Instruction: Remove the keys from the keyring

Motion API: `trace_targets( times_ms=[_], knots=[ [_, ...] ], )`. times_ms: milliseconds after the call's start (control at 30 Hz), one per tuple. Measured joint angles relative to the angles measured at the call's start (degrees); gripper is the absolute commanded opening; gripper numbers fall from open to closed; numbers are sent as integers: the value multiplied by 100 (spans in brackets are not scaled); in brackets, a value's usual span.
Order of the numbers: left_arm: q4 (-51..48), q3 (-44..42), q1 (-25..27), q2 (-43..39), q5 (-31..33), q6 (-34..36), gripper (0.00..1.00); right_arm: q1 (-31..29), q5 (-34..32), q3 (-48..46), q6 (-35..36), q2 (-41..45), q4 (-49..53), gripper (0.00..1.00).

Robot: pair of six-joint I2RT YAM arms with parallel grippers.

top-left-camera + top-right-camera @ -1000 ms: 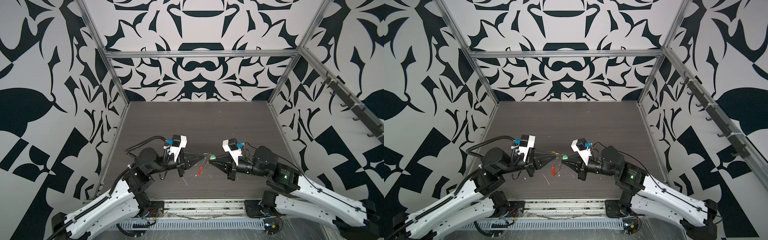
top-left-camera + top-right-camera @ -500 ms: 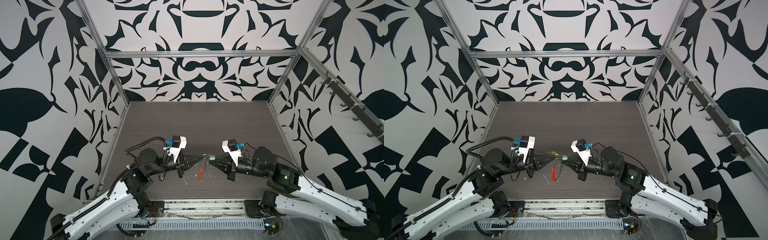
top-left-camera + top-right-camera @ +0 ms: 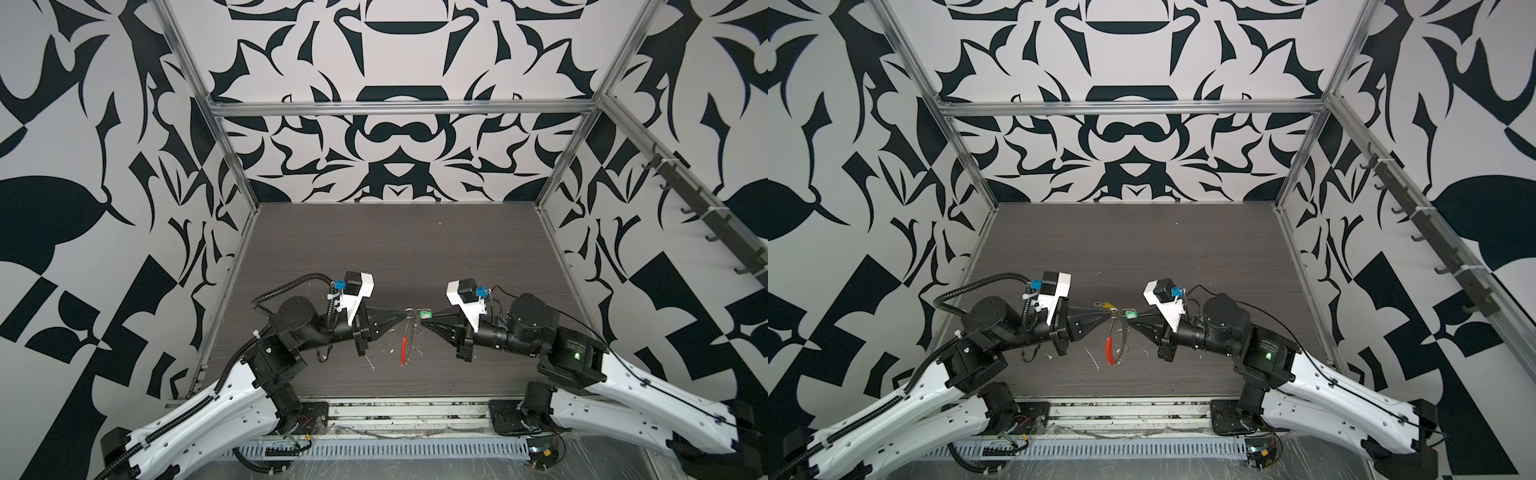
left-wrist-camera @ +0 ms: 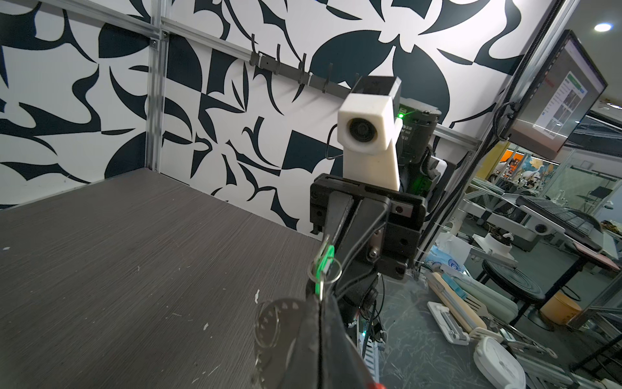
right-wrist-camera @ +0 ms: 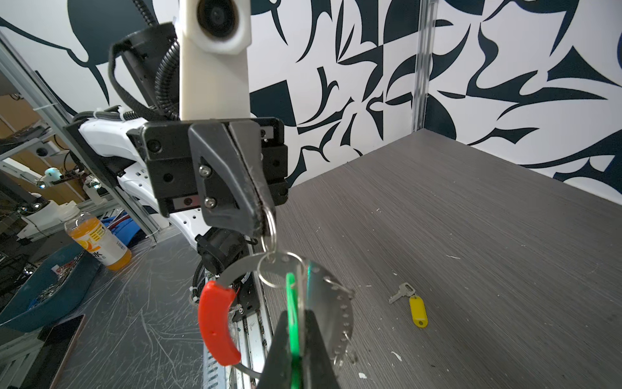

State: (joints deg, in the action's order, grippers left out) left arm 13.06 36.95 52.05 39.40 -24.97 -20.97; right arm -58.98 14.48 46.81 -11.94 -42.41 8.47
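The left pincer [image 5: 263,224] is pinched shut on the thin wire at the top of the keyring [image 5: 343,313], which hangs below its tip with the red sleeve [image 5: 215,326] lowest. Facing it, almost tip to tip, the right pincer [image 4: 326,244] is closed on the green tag [image 5: 292,303]. That tag's small split ring [image 5: 261,274] looks still threaded on the keyring, in the narrow gap between the two tips. The yellow-tagged key [image 5: 418,311] is already free. It lies flat on the table [image 5: 471,235], below and just beyond that gap, clear of both pincers.

The weak point is probably the left pincer's hold, which is on bare, slick wire. If the right pincer pulls away before the split ring has cleared the wire's end, the whole keyring may be dragged out and drop. The smooth plastic tag could also slide out of the right pincer under a sideways tug. The hanging loop can swing and twist, which could carry the split ring back along the wire.

Nothing on the table is a container. Behind the left pincer, off the table, a blue tub [image 5: 40,296] holds small metallic bits too blurred to name. Beside it, a bottle [image 5: 101,247] holds orange drink.
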Motion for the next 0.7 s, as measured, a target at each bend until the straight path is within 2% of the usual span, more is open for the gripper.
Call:
trace_targets(
  times_ms=[700],
  knots=[
    [-7, 0, -35, 0, -461, 2, 0, -42, -35, 385, 363, -83, 514, 0]
  ],
)
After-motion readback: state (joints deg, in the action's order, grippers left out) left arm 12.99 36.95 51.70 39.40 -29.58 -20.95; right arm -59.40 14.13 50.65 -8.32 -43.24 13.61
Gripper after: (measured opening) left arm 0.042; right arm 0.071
